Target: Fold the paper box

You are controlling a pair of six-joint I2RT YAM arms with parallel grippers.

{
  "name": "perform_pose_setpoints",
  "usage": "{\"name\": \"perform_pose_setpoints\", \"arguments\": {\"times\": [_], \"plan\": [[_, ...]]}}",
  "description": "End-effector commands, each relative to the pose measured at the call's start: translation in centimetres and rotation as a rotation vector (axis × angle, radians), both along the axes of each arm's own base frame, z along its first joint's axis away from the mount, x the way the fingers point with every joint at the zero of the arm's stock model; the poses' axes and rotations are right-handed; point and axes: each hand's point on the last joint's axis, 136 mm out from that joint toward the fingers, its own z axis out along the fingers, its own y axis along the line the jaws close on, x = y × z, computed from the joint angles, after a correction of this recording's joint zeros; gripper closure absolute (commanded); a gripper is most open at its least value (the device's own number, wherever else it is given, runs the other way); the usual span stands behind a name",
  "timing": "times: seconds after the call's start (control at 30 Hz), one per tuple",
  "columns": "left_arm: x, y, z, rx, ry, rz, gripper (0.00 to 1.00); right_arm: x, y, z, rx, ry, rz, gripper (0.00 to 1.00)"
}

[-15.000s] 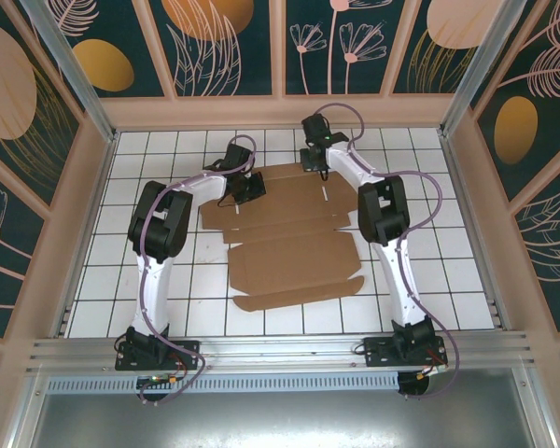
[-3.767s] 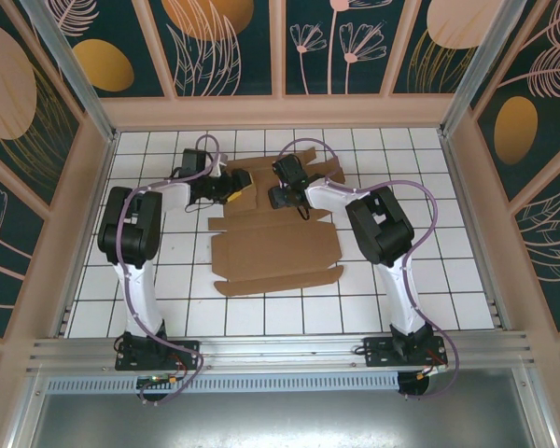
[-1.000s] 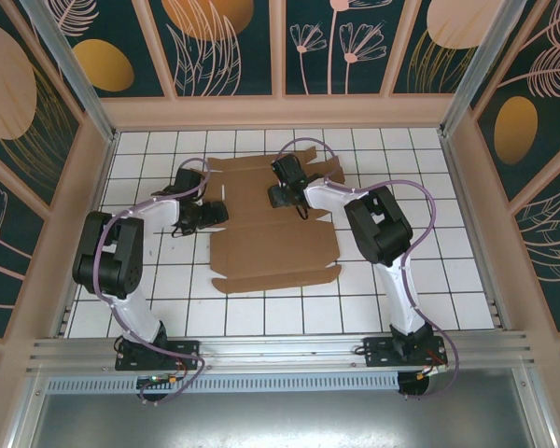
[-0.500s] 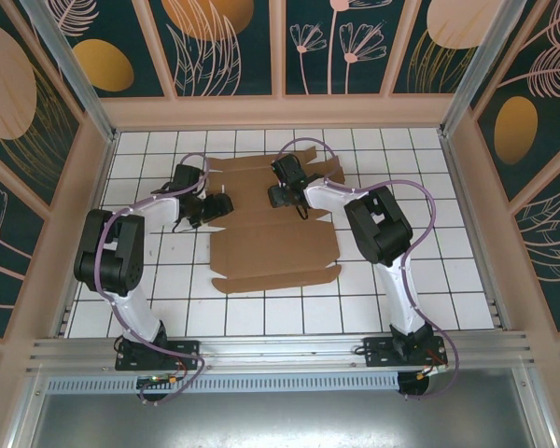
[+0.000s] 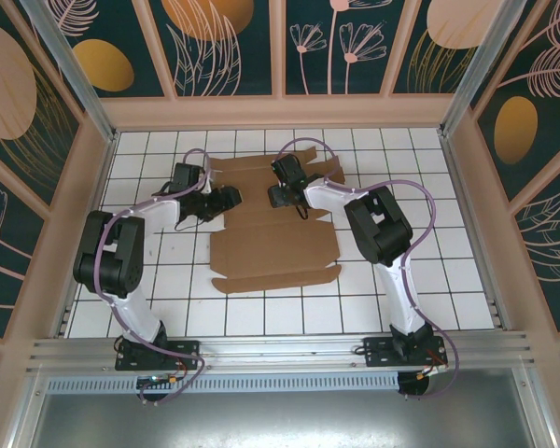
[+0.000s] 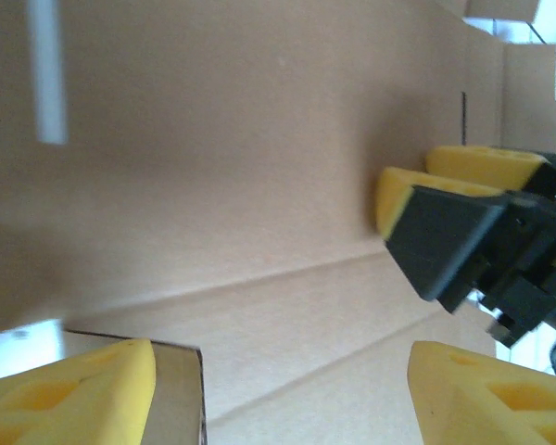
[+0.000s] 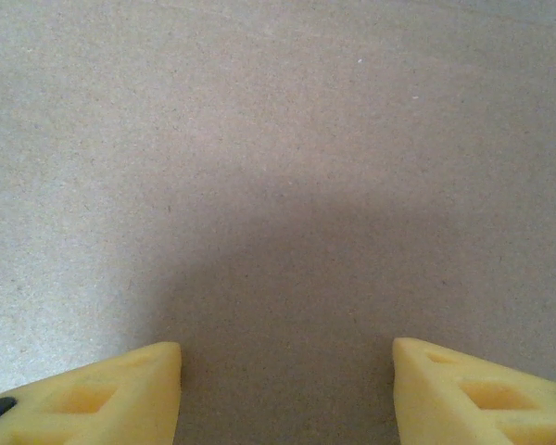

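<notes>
At paper box (image 5: 275, 245) far end | L gripper (image 5: 228, 197) open, empty | R gripper (image 5: 277, 198) open, empty

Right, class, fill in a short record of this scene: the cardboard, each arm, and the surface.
paper box: unfolded, lying on the table
left arm: at the box's left edge, jaws open
right arm: over the box's far half, jaws open above bare cardboard
table: white tiles

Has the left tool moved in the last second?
Yes. The left tool shifted rightward and toward the back wall, onto the left edge of the paper box.
</notes>
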Motion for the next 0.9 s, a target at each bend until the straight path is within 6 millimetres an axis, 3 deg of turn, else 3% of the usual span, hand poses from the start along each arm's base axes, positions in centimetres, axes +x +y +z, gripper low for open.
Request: {"name": "perform_pose_setpoints", "arguments": {"times": [0.0, 0.07, 0.17, 0.27, 0.33, 0.4, 0.5, 0.6, 0.67, 0.73, 0.77, 0.87], "plan": [[-1.9, -2.5, -2.5, -0.079, 0.081, -0.051, 0.29, -7.1, -5.1, -10.6, -0.222, 0.331, -0.006, 0.41], [-2.1, -2.6, -3.6, -0.078, 0.107, -0.048, 0.3, -7.1, -5.2, -10.6, -0.227, 0.329, -0.01, 0.41], [-1.2, -1.2, -2.0, -0.009, 0.055, -0.008, 0.31, -7.2, -5.4, -10.6, -0.226, 0.336, -0.017, 0.41], [1.7, 1.1, 3.6, 0.101, -0.085, 0.056, 0.29, -7.2, -5.0, -10.0, -0.176, 0.342, -0.025, 0.41], [2.9, 2.5, 8.2, 0.173, -0.201, 0.096, 0.29, -6.9, -4.1, -8.4, -0.116, 0.329, -0.024, 0.41], [3.3, 2.4, 11.9, 0.166, -0.288, 0.097, 0.28, -6.3, -3.1, -6.1, -0.054, 0.298, -0.022, 0.41], [3.1, 1.0, 14.3, 0.151, -0.335, 0.067, 0.27, -5.0, -2.5, -1.7, 0.026, 0.214, -0.043, 0.41], [2.0, -1.7, 14.5, 0.153, -0.363, 0.011, 0.38, -4.1, -2.4, 2.6, 0.131, 0.141, -0.061, 0.42], [1.1, -3.5, 13.3, 0.121, -0.344, -0.028, 0.56, -3.6, -3.4, 4.7, 0.193, 0.105, -0.094, 0.44], [0.0, -4.9, 11.2, 0.088, -0.314, -0.062, 0.73, -3.8, -3.7, 5.5, 0.251, 0.103, -0.098, 0.51], [-0.6, -5.7, 10.2, 0.083, -0.3, -0.081, 0.83, -3.2, -5.2, 5.5, 0.269, 0.106, -0.131, 0.58], [-2.7, -8.4, 7.3, 0.11, -0.263, -0.162, 0.96, -3.2, -6.1, 4.7, 0.273, 0.127, -0.14, 0.75]]}}
